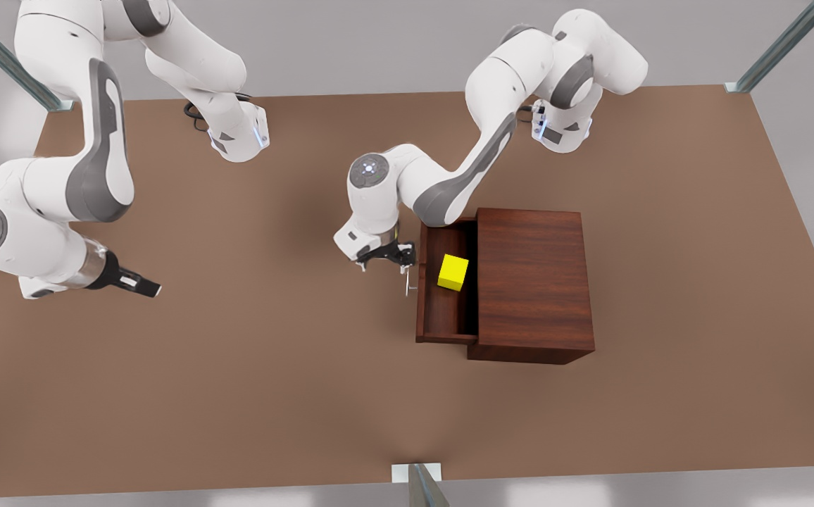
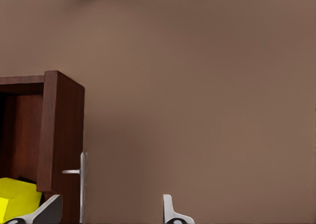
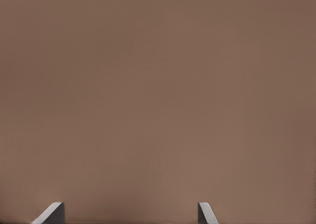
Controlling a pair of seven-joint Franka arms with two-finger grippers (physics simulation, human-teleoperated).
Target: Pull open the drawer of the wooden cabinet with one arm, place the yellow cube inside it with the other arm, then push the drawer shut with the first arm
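Matte brown, the bench (image 1: 252, 366) stretched wide under a pale grey backdrop, with metal frame posts (image 1: 780, 46) at its corners. Toward the front view's right stood the wooden cabinet (image 1: 534, 282), dark reddish-brown and glossy, with the drawer (image 1: 435, 299) pulled partway out toward the front view's left. Inside the drawer lay the yellow cube (image 1: 453, 272), near the cabinet's front edge, resting on the drawer floor. A slim silver bar handle (image 1: 409, 285) stood off the drawer's front. Just beside that handle, on the bench side, hovered the left end effector (image 1: 382, 262); its fingers were spread apart and held nothing, and in the left wrist view the handle (image 2: 82, 184) fell between its two fingertips (image 2: 170, 211), closer to the one nearer the cube (image 2: 17, 197), with no contact visible. Well apart, at the front view's left, the right end effector (image 1: 141, 284) waited above bare bench, pointing toward the cabinet; the right wrist view showed its fingertips (image 3: 205, 213) set wide apart with nothing between them.
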